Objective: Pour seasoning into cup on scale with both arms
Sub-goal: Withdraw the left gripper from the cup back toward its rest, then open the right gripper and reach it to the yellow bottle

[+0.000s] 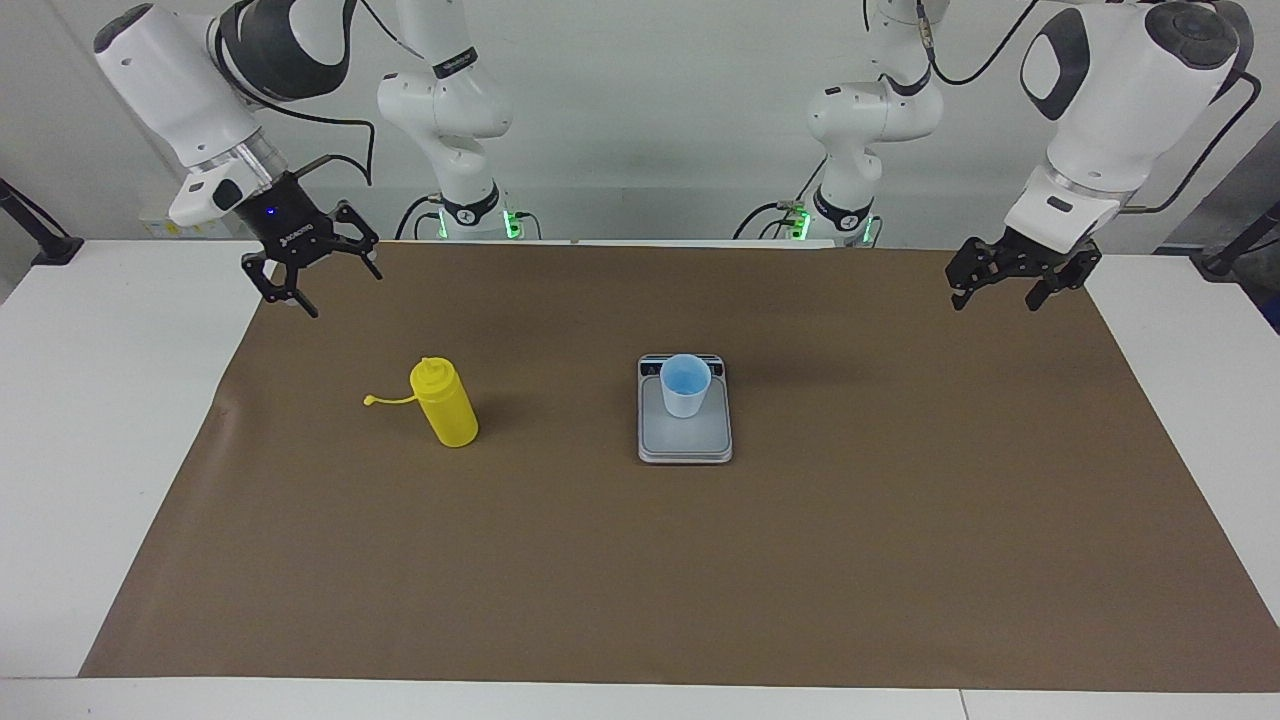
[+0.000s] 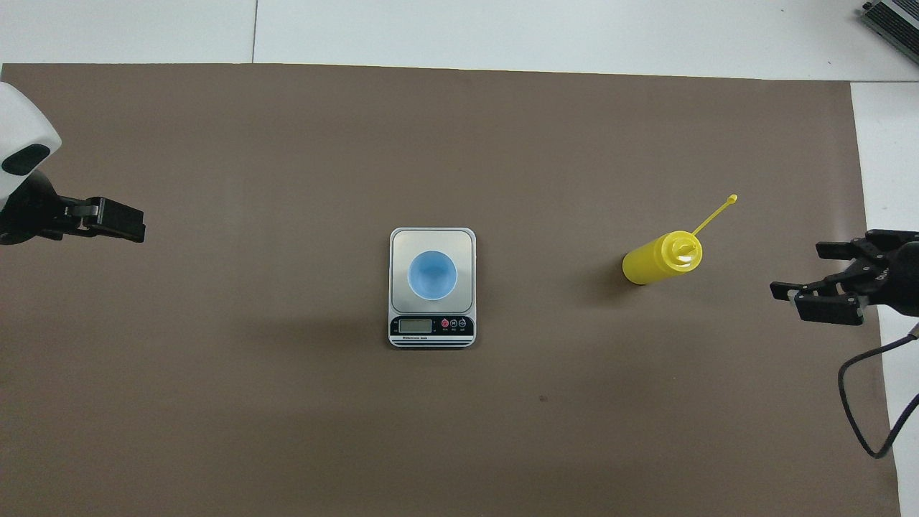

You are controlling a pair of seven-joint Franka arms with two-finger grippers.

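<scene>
**Yellow bottle untouched, pour not yet begun**

Yellow plastic marks the seasoning (image 1: 445, 403), a squeeze bottle standing upright on the brown mat (image 1: 900, 560) toward the right arm's end of the table, its small cap (image 1: 370, 401) hanging out on a thin tether, so the nozzle looks uncapped. We see the cup (image 1: 685, 385) sitting upright on the scale (image 1: 685, 440) at the middle of the mat, well apart from the bottle. The cup stands on the part of the weighing plate nearer the display strip, which faces the robots. Its blue inside shows nothing we can make out as poured seasoning.

Our right gripper (image 1: 312, 275) hangs over the mat's edge at the right arm's end, with its fingers spread and nothing between them. The left gripper (image 1: 1005, 288) hangs over the mat's edge at the left arm's end, also spread wide and holding nothing. Neither touches a task thing.

We judge the task to be at its very start: the cup is already placed on the scale, but grasping the bottle, carrying it over the cup, tipping or squeezing it, and any steadying by the second arm all remain.
</scene>
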